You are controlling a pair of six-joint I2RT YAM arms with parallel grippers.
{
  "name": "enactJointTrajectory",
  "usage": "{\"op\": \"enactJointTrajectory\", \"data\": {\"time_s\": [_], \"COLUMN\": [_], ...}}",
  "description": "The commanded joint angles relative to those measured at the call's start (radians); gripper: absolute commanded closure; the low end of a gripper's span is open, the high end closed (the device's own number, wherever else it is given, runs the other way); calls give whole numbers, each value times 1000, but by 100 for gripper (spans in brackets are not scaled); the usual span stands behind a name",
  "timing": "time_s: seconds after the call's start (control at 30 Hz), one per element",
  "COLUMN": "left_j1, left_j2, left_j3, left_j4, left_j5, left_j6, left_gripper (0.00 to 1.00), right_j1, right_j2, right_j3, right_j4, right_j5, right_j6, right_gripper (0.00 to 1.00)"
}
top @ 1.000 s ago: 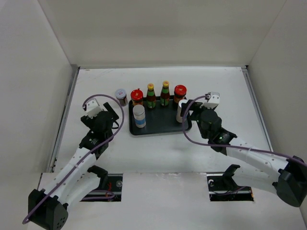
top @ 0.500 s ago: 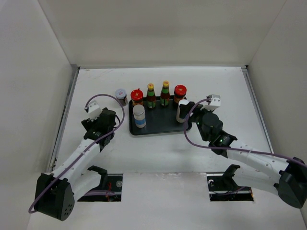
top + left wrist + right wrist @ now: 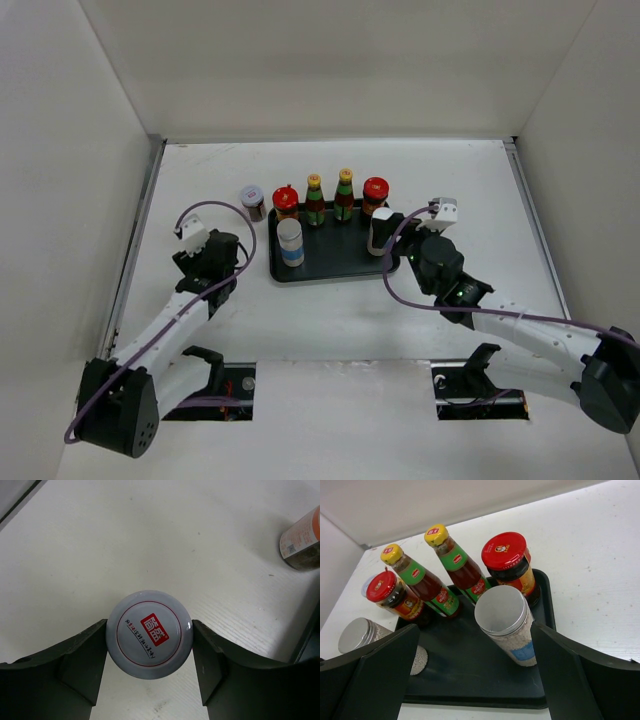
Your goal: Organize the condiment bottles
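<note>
Pinching grey-lidded jar point(image 3: 150, 635) in left claw point(image 3: 150, 652); advising upright carry to black tray point(image 3: 340, 256); holding right claw point(image 3: 474, 629) wide open, empty.

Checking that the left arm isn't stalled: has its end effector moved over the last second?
Yes. In the top view the left end effector has pulled back toward the robot, away from the grey-lidded jar standing left of the black tray.

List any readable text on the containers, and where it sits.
Nothing reads with certainty.
Grey-lidded jar, on its lid: red square with two white Chinese characters, black line beneath, too small.
Yellow caps, red caps: tiny logos, blurred.
Green bottle labels: blurred.
</note>
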Motion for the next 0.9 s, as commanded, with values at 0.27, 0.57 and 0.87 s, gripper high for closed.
{"op": "enactJointTrajectory", "data": {"time_s": [0.27,0.57,0.87], "left_j1": [-118,-488,-723], "left_j2": [-302,-268,71], "left_j3": [48,180,353], "left_j4": [-213,-285,37], "left_j5": [38,87,133], "left_j6": [0,-30,117], "left_gripper": [60,61,60], "right_j1": [9,0,-23], "right_j2": [13,4,-27], "right_j3": [-3,-9,-19], "right_j4": [73,73,67], "right_j5": [-21,-8,8], "right_j6": [8,3,3], "right_gripper": [0,0,0]}}
